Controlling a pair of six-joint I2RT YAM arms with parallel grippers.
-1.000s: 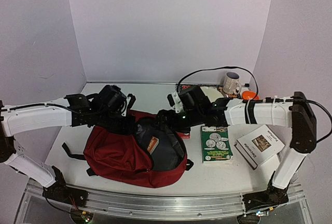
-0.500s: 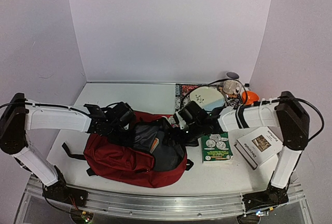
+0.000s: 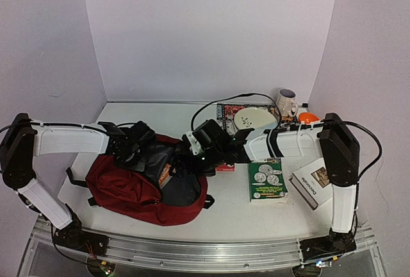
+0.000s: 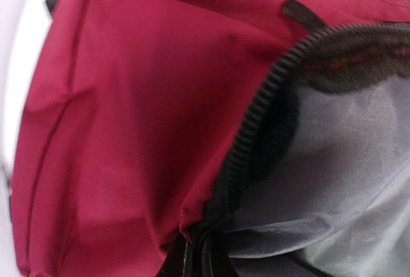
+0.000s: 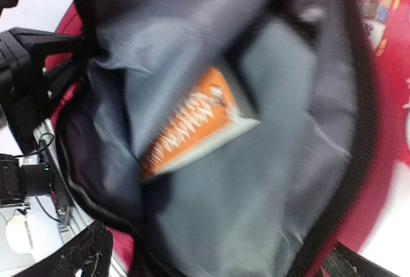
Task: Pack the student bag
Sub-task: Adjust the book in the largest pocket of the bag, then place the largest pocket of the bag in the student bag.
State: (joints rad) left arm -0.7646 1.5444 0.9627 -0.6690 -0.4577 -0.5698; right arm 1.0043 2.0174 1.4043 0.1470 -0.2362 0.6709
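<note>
Pinches bag (image 3: 122,187) rim with left fingers (image 3: 148,156), hovers wide right fingers (image 3: 182,163) over its right-end mouth, nearer green book (image 3: 267,179) at right.

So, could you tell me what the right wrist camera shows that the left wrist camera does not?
Only the right wrist view shows an orange book lying inside the student bag. Only the left wrist view shows the black zipper teeth up close and a small black tab on the outer panel. Both show the bag's red fabric and its grey lining at the open mouth.
</note>
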